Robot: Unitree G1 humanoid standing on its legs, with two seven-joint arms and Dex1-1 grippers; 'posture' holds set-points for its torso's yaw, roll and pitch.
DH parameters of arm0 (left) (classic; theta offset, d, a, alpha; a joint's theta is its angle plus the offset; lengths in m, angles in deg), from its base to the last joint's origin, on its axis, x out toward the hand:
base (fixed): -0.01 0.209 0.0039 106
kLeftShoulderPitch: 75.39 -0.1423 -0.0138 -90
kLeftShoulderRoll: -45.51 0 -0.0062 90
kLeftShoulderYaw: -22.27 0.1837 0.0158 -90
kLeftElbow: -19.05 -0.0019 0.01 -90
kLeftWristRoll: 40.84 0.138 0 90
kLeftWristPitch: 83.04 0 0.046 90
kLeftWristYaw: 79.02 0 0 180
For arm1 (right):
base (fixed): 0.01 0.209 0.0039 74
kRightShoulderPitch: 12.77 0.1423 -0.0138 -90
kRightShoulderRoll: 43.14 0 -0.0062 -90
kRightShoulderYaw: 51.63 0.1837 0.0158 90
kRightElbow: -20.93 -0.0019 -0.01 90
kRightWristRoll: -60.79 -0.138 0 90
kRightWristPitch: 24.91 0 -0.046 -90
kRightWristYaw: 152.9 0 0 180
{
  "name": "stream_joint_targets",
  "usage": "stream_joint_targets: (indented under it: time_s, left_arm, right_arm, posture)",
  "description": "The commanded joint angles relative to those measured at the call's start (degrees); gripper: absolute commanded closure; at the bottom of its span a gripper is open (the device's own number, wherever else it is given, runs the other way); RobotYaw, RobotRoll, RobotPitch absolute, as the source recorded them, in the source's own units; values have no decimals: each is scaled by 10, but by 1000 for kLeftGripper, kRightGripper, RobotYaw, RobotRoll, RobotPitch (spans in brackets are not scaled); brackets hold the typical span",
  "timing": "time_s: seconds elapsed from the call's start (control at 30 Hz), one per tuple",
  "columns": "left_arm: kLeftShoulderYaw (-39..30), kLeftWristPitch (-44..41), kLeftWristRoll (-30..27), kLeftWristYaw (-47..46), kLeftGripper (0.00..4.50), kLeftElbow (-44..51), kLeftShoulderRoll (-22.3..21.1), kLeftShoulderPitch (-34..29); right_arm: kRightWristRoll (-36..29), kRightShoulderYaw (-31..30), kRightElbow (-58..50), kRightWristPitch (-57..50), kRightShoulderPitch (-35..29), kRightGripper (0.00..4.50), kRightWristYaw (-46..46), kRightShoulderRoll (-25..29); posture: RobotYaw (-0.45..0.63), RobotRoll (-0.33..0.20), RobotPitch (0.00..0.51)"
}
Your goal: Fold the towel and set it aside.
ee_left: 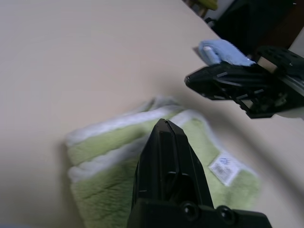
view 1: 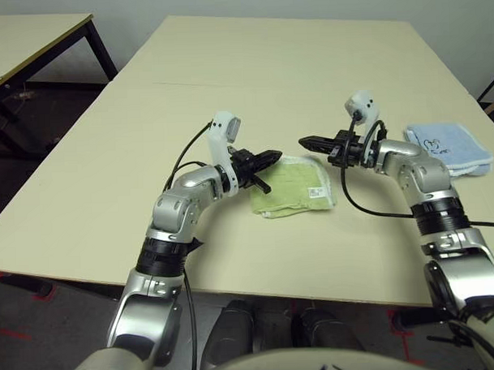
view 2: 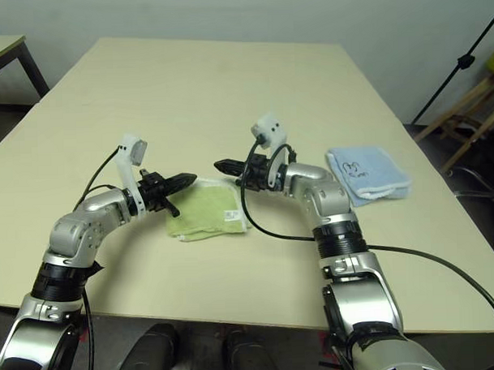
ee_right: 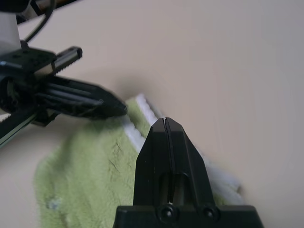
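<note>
On the pale surface (view 1: 226, 64), the folded green towel (view 1: 292, 193) lies between both arms. Above its far edge, the left tool (view 1: 273, 156) and right tool (view 1: 305, 141) hover clenched, empty, tips facing. A blue cloth (view 1: 448, 145) lies right.

Towel (view 1: 292, 191): light green, fluffy, w/ white edge stripes + small white tag w/ tiny blue marks. Cloth (view 1: 449, 148): light blue, dark squiggle drawn on top. Table (view 1: 251, 79): pale cream-yellow, plain. Left gripper (view 1: 273, 156) + right gripper (view 1: 307, 141): black fingers. Arms silver, black cables, white cam boxes.
</note>
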Motion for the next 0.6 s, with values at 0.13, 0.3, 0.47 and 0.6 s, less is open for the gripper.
stream_joint_targets:
  time_s: [0.13, 0.3, 0.47, 0.6]
  left_arm:
    - [35, 90, 76, -26, 4500, -109, 23, 0]
    - [44, 109, 92, -20, 4500, -116, 34, -27]
    - [3, 84, 49, -13, 4324, -74, 43, -22]
    - [-40, -43, -44, 13, 3320, 9, 35, -26]
  right_arm:
    - [47, -22, 79, 54, -33, 4468, 22, -26]
    - [71, -21, 132, 100, -59, 4468, 60, -48]
    - [52, -1, 117, 99, -49, 4490, 50, -43]
    - [19, 24, 81, 75, -30, 3883, 9, -15]
  posture:
    - [114, 0, 39]
    - [109, 0, 13]
    - [114, 0, 2]
    - [114, 0, 1]
